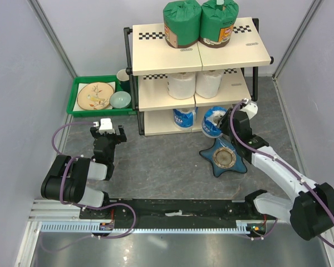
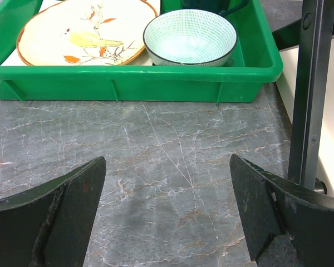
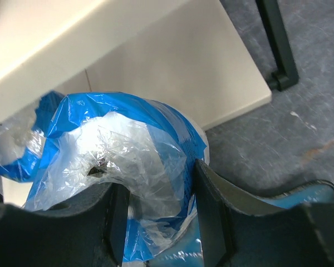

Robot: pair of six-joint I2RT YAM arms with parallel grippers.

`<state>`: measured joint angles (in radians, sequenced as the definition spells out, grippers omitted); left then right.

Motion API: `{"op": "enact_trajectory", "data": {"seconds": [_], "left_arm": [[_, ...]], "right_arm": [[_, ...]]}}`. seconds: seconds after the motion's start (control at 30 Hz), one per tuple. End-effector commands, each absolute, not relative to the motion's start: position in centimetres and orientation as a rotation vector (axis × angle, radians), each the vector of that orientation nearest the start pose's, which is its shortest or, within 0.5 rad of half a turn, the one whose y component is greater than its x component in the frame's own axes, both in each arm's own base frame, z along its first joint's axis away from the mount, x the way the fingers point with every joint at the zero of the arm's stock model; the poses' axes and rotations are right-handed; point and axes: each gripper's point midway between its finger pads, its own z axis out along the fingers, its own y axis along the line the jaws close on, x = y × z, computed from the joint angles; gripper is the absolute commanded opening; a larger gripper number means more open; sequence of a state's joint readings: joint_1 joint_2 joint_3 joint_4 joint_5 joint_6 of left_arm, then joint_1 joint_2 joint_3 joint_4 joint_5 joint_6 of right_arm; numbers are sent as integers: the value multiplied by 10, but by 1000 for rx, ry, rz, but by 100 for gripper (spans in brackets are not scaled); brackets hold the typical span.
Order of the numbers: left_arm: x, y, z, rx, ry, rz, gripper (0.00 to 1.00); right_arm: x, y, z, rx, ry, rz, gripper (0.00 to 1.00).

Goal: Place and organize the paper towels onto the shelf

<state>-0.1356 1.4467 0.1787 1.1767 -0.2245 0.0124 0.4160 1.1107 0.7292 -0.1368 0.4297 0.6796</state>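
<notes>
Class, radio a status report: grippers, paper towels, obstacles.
Left gripper open, empty, by green tray. Right gripper shut on blue-wrapped roll at bottom shelf. Star dish beside it.

Top external is looking down from above and behind the arm bases over the whole counter [image 1: 167,167]. Left wrist is facing low past its fingers [image 2: 50,217] toward the green tray [image 2: 133,75] ahead. Right wrist is sitting close, blue-wrapped roll [image 3: 128,150] between its fingers [image 3: 228,222]. Top view is sharing both.

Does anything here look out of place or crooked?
The right blue-wrapped roll stands out: it is held just in front of the bottom board, further forward than its twin, its wrap crumpled in the right end effector. The blue star dish lies on the table, outside the green tray.
</notes>
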Motion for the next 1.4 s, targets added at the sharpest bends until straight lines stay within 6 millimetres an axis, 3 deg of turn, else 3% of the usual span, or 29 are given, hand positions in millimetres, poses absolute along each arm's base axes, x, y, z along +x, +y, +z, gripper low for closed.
{"op": "enact_trajectory", "data": {"seconds": [0.0,0.17,0.63,1.03,1.37], "left_arm": [[367,-8,112,-51,1604,92,99],[367,-8,111,-49,1605,93,99],[367,-8,111,-51,1605,92,99],[367,-8,111,-50,1607,92,99],[367,-8,112,-51,1604,92,99]], "right_arm": [[372,107,200,548,1817,368,12],[384,110,206,542,1773,392,12],[414,110,197,531,1744,378,12],[428,116,199,527,1715,405,11],[437,123,186,511,1754,400,16]]}}
